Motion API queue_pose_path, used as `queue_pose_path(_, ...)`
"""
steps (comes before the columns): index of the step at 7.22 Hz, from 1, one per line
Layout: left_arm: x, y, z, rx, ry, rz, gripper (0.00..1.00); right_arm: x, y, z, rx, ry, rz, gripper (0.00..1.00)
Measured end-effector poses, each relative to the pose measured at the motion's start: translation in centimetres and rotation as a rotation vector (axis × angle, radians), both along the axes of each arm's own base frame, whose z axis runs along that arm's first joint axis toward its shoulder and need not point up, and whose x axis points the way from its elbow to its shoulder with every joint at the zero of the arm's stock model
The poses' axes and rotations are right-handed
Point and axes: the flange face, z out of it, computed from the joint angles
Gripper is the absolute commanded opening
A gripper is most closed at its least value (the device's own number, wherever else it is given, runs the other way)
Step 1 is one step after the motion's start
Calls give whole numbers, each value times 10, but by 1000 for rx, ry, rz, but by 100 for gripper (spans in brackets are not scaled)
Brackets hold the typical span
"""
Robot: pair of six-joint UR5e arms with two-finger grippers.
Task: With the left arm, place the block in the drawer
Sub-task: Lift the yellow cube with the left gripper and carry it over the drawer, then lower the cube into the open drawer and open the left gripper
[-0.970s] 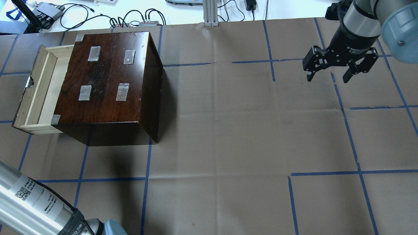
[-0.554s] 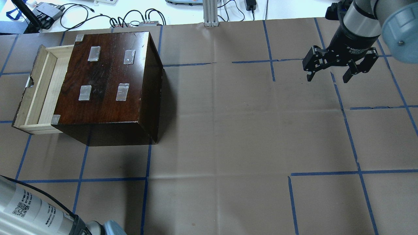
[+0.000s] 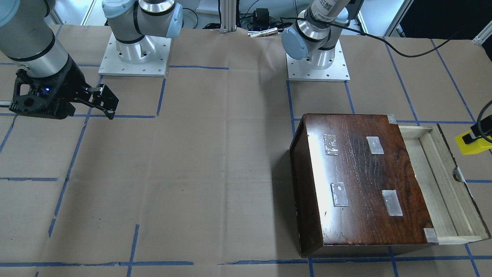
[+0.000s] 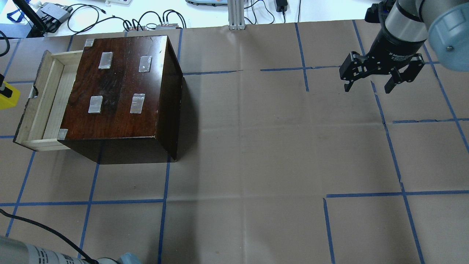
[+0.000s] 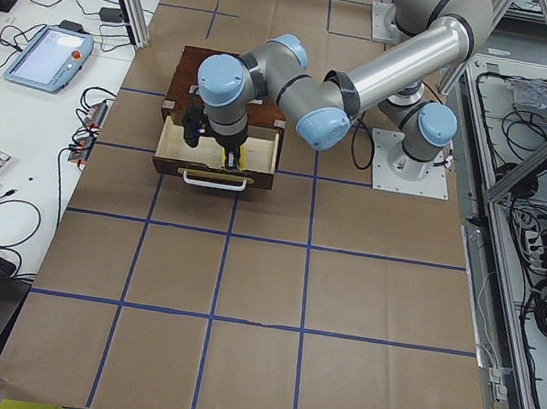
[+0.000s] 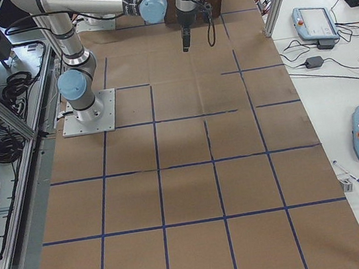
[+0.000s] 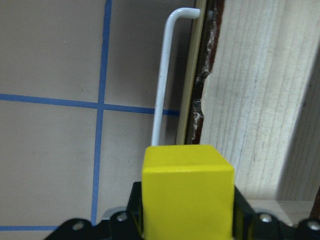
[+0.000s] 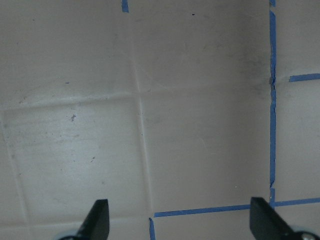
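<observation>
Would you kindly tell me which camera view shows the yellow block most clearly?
The left wrist-mounted view: the block fills the lower centre, gripped in the left claw. The front-facing and overhead views catch it only at their edges; exterior left shows a yellow speck; exterior right shows none of it.

Brightly and evenly lit from above. Glare across box (image 3: 361, 181) lid, centre right of front-facing view; soft shadow cast right of box in overhead view. Slightly soft on near block (image 7: 187, 195) in left wrist view. Pale, washed out in right wrist view.
</observation>
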Motion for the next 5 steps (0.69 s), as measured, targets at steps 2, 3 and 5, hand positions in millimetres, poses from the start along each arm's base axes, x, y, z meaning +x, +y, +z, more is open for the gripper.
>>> queue_pose_path(2,-34,6,-20,-58,-49,-1,15,0,0,0,0,0,0,100)
queue_pose_path(3,-43,6,-29,-73,-60,3,15,0,0,0,-1,0,0,100)
queue_pose_path(5,-59,-2,-42,-72,-59,-4,15,0,0,0,-1,0,0,100)
